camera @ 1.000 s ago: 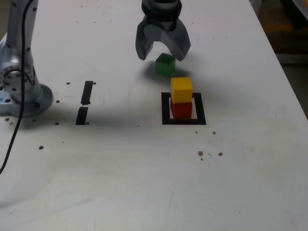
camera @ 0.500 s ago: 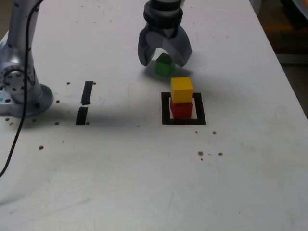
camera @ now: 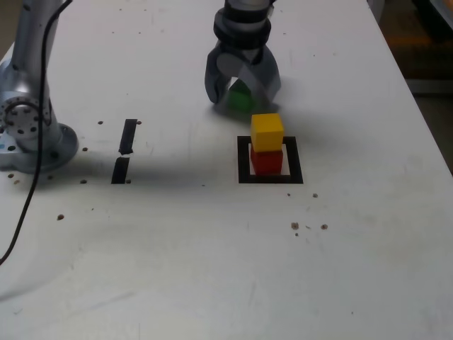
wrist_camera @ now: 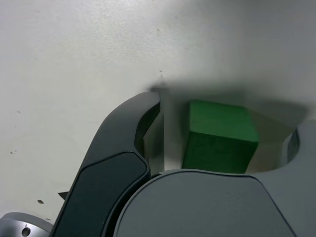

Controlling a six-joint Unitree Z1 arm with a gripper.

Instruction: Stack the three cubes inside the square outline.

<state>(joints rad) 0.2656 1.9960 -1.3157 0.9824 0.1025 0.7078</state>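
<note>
Toward the far edge of a pale tabletop (camera: 170, 241), seen in the exterior view and told from its left to its right, the arm's base (camera: 42, 145) stands at the left edge. Next come two short black tape strips (camera: 128, 136), lying flat.

Farther right, a grey gripper (camera: 243, 101) reaches down from the far edge. Its two curved fingers are spread, one on each side of the green cube (camera: 241, 99), which sits on the tabletop between them. The wrist view shows bare space between the cube and each finger, so nothing is pinched.

Right of that and nearer the viewer, a black square outline (camera: 270, 179) frames a white centre. Inside it rests the red cube (camera: 267, 163), with the yellow cube (camera: 267, 132) squarely on top.

The step in hand appears to be grasping the green cube. The wrist view suggests it sits slightly turned, so it would be wise to match the fingers to two opposite faces, centre them, then close gently and evenly. Lifting straight up, well above the yellow cube, before moving across should spare the nearby stack. A level, centred release on yellow would finish the tower.
</note>
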